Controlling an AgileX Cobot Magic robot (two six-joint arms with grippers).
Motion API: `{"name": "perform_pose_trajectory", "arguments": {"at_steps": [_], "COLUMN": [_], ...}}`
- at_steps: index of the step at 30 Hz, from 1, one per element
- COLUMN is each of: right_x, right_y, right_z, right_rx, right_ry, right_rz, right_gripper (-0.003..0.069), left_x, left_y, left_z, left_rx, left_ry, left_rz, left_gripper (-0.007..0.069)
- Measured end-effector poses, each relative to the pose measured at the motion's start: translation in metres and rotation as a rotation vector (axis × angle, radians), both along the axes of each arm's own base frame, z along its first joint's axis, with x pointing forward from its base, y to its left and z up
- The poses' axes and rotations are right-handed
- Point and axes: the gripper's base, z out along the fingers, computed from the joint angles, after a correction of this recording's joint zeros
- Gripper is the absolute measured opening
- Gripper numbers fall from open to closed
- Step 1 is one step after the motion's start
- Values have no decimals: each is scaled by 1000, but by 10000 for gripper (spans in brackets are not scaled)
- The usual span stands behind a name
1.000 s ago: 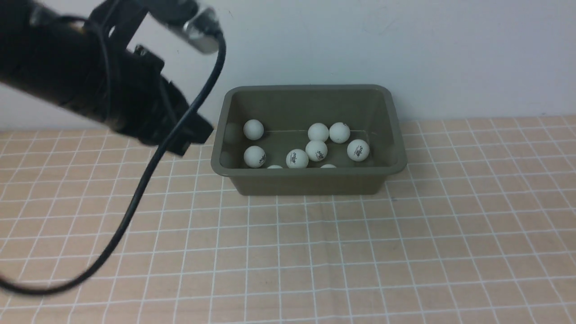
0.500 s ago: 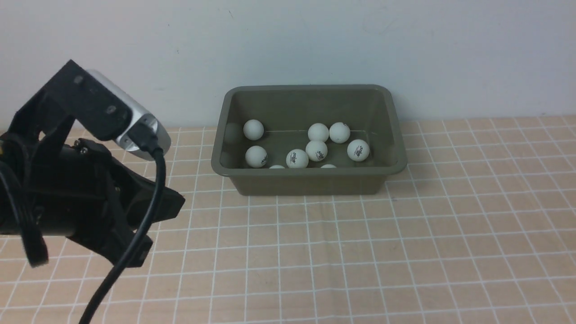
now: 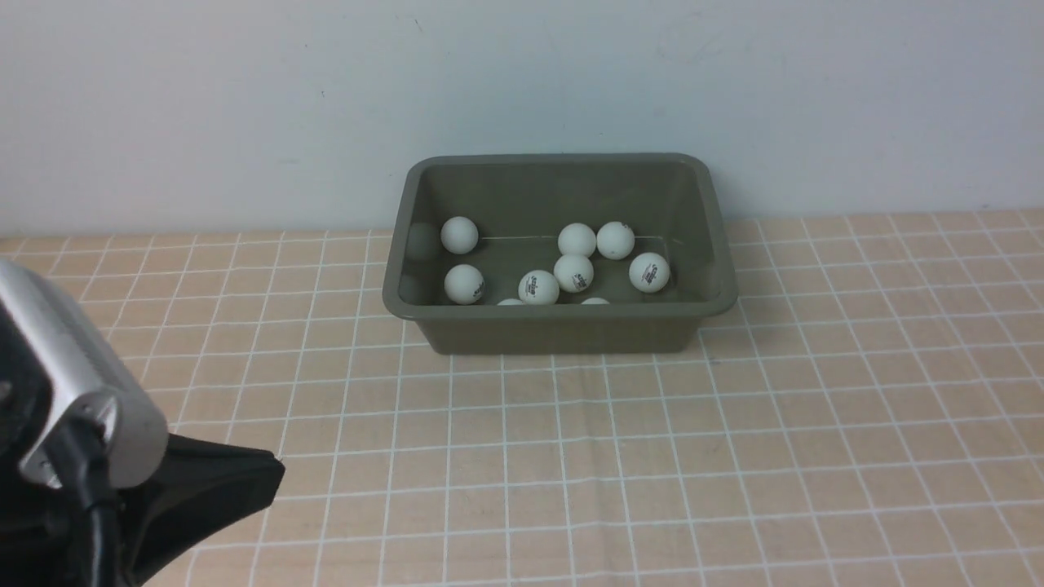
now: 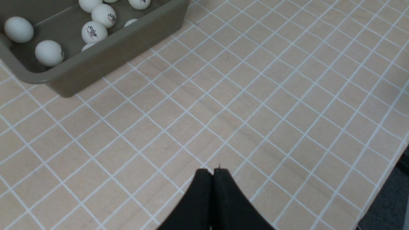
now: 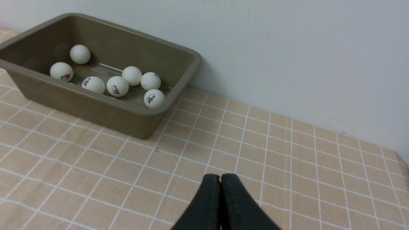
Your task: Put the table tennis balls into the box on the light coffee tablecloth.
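Observation:
The olive-green box (image 3: 563,333) stands on the light coffee tablecloth (image 3: 652,456) near the back wall. Several white table tennis balls (image 3: 573,272) lie inside it, some with dark logos. No ball shows on the cloth. My left gripper (image 3: 273,469) hangs high at the front left, far from the box, shut and empty. In the left wrist view its tips (image 4: 213,172) meet over bare cloth, with the box (image 4: 105,54) and balls (image 4: 94,32) further off. My right gripper (image 5: 220,177) is shut and empty too, well short of the box (image 5: 96,108) and its balls (image 5: 117,85).
A plain white wall (image 3: 522,73) rises right behind the box. The cloth's edge (image 4: 396,105) drops to dark floor in the left wrist view. The right arm is outside the front view.
My left arm has swung at about the same height from beside the box's left end to the front-left corner of the front view. One ball near the box's front wall shifted slightly.

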Motion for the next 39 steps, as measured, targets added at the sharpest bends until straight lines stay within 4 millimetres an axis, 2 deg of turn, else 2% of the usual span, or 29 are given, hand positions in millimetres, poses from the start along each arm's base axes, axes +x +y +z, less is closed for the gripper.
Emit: {"name": "perform_pose_trajectory", "arguments": {"at_steps": [7, 13, 17, 21, 25, 30, 39], "right_x": [0, 0, 0, 0, 0, 0, 0], "right_y": [0, 0, 0, 0, 0, 0, -1], "right_z": [0, 0, 0, 0, 0, 0, -1], "right_rx": [0, -2, -5, -5, -5, -5, -6], "right_ry": [0, 0, 3, 3, 4, 4, 11], "right_rz": [0, -1, -3, -4, -4, -4, -5], "right_gripper": [-18, -18, -18, -18, -18, -18, -18], "left_x": [2, 10, 0, -15, -35, -47, -48], "left_y": [4, 23, 50, 62, 65, 65, 68], "left_z": [1, -18, -53, -84, -119, -144, -142], "left_rx": [36, 118, 83, 0, -80, -143, -197], "left_ry": [-69, -210, -340, -401, -468, -532, -568], "left_rz": [29, 218, 509, 684, 768, 787, 832], "left_gripper": [-69, -69, -69, -69, -69, -69, -69]}}
